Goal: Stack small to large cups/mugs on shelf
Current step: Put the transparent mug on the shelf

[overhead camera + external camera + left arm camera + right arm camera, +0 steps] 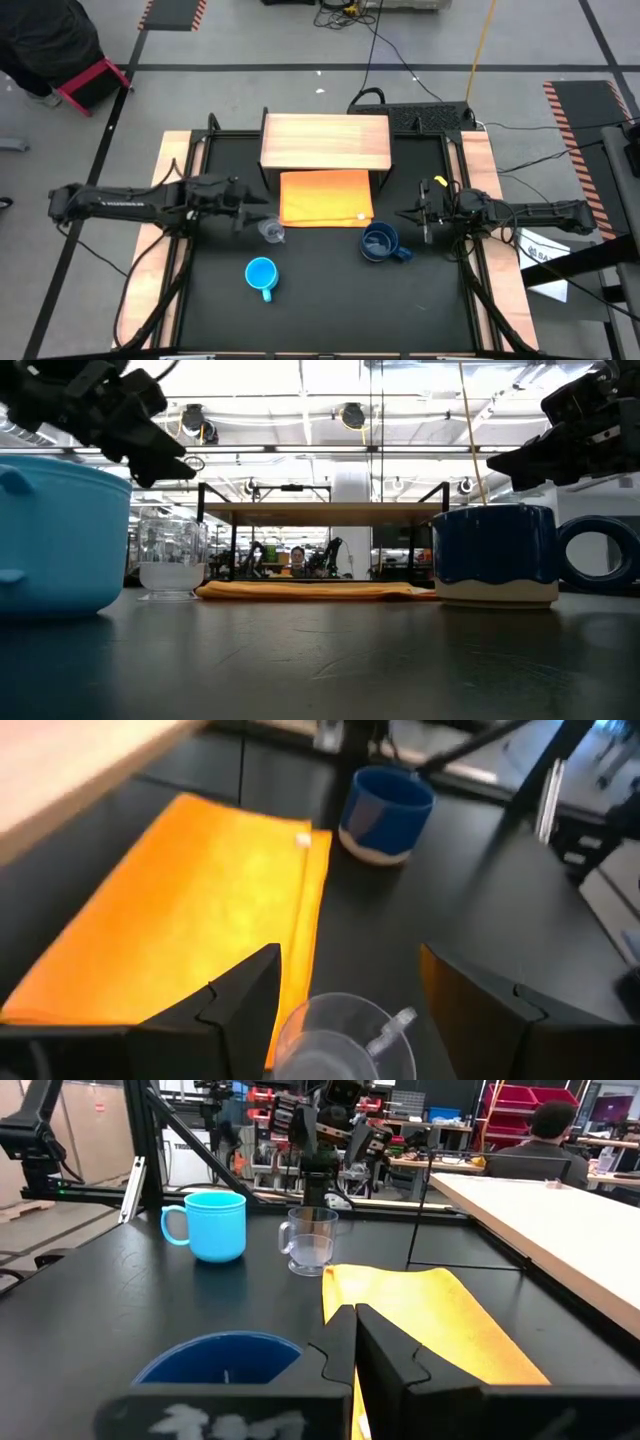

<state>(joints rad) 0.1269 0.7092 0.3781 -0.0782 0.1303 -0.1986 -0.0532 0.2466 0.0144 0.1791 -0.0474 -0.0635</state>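
Note:
The tiny clear glass cup (271,232) stands on the black table by the near left corner of the orange cloth (327,197). The light-blue mug (261,275) stands nearer the front, and the dark-blue mug (380,243) stands right of centre. The light-wood shelf (325,142) stands at the back. My left gripper (350,982) is open, above and just left of the glass cup (335,1040), clear of it in the low view (155,455). My right gripper (355,1342) is shut, above and to the right of the dark-blue mug (220,1360).
The orange cloth lies flat in front of the shelf (325,512), partly under it. Wooden side rails (170,180) and black frame bars border the table. Cables run on the floor behind. People and benches show in the room beyond.

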